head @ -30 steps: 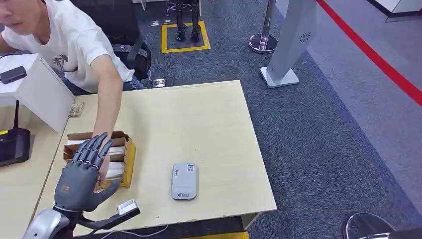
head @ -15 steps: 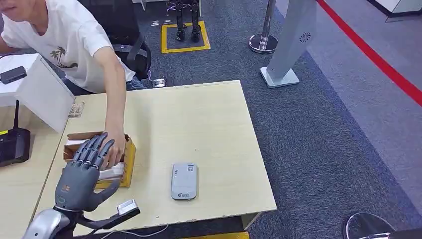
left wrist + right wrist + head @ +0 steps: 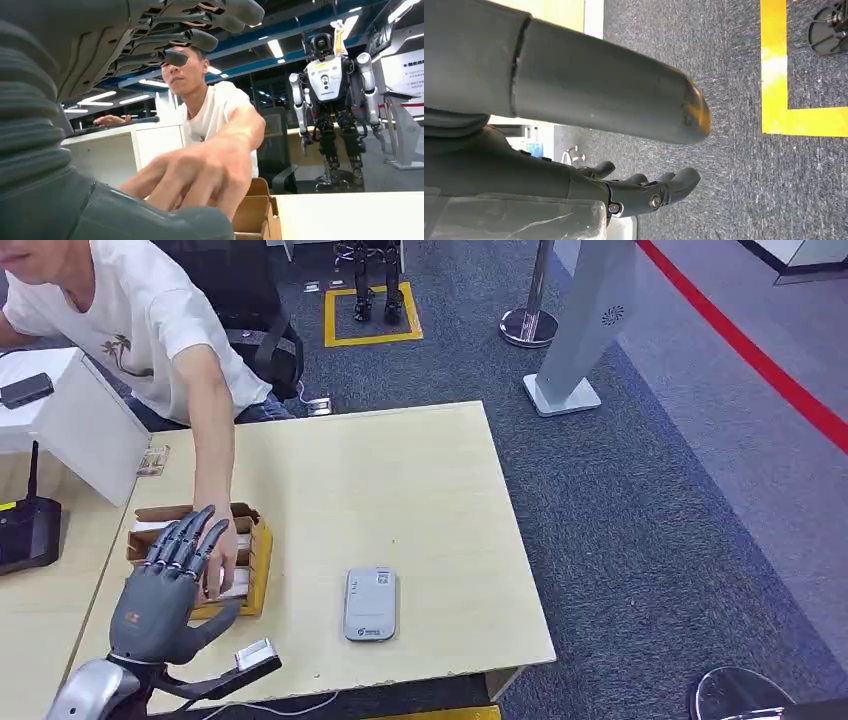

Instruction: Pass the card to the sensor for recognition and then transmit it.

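A grey card reader (image 3: 370, 603) lies flat near the table's front edge. To its left stands a small cardboard box (image 3: 258, 558) with white cards (image 3: 238, 583) stacked inside. My left hand (image 3: 160, 595) hovers over the near side of the box with fingers spread and nothing in it. A person's hand (image 3: 219, 555) reaches into the box just beyond my fingers (image 3: 185, 540). The left wrist view shows that person's hand (image 3: 200, 170) between my thumb (image 3: 125, 220) and my fingers (image 3: 190, 37), above the box (image 3: 255, 210). My right hand (image 3: 524, 175) hangs over the carpet, fingers extended and holding nothing.
The person in a white shirt (image 3: 140, 320) sits at the table's far left. A black device (image 3: 25, 530) and a white partition (image 3: 85, 425) stand at the left. On the floor beyond the table are a grey pillar (image 3: 585, 340) and a stanchion base (image 3: 528, 327).
The person's hand has shifted about inside the card box, first away from me, then slightly back. My left hand has stayed in place.
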